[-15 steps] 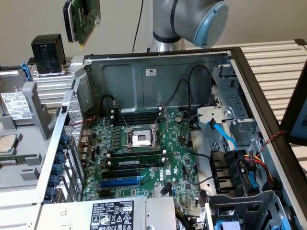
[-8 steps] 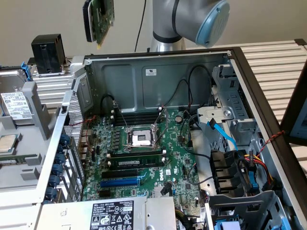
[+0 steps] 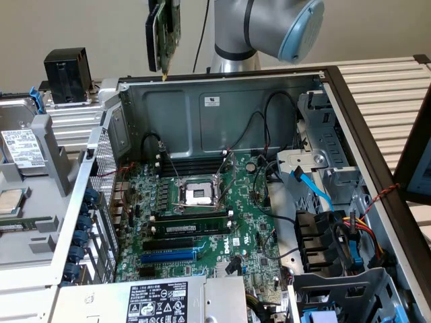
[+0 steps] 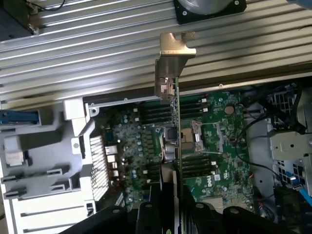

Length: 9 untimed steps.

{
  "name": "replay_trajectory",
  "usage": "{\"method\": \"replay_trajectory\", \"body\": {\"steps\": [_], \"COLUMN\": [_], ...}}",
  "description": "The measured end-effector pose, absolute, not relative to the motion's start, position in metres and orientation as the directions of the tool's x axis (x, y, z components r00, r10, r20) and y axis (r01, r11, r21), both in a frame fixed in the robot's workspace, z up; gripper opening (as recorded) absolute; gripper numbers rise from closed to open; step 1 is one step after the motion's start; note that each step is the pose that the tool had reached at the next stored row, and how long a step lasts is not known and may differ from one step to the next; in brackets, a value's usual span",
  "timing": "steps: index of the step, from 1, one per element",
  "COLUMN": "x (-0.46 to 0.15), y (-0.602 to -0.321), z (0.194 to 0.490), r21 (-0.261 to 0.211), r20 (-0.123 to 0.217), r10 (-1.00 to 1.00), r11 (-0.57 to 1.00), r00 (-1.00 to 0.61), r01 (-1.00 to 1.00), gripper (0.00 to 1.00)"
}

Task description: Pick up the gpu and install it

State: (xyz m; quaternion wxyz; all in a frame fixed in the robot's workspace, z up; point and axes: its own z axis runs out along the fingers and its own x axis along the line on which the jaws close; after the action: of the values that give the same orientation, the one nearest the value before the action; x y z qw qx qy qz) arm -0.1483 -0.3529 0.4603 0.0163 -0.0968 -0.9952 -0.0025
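The gripper (image 4: 168,195), jaws part-closed, clamps the gpu (image 3: 164,32) (card upright, gold contact edge pointing down) and holds it well above the motherboard (image 3: 202,222), not touching it

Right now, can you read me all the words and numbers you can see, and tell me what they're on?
"DELL": white letters on the motherboard.
The sticker on the case's back wall: too small to read.
The big label on the power supply: print too small to read.
The white label at the exterior view's left: blurred.
The strip label on the memory stick: too small.
The gpu: no text shows.
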Motion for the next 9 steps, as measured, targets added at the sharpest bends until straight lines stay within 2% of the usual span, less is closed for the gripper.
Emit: {"method": "replay_trajectory", "body": {"steps": [9], "x": [-0.114], "y": [-0.357], "z": [0.444], "r21": [0.002], "r20": [0.033], "r10": [0.193], "r11": [0.981], "r00": [-0.981], "r01": [0.193], "gripper": [0.27]}}
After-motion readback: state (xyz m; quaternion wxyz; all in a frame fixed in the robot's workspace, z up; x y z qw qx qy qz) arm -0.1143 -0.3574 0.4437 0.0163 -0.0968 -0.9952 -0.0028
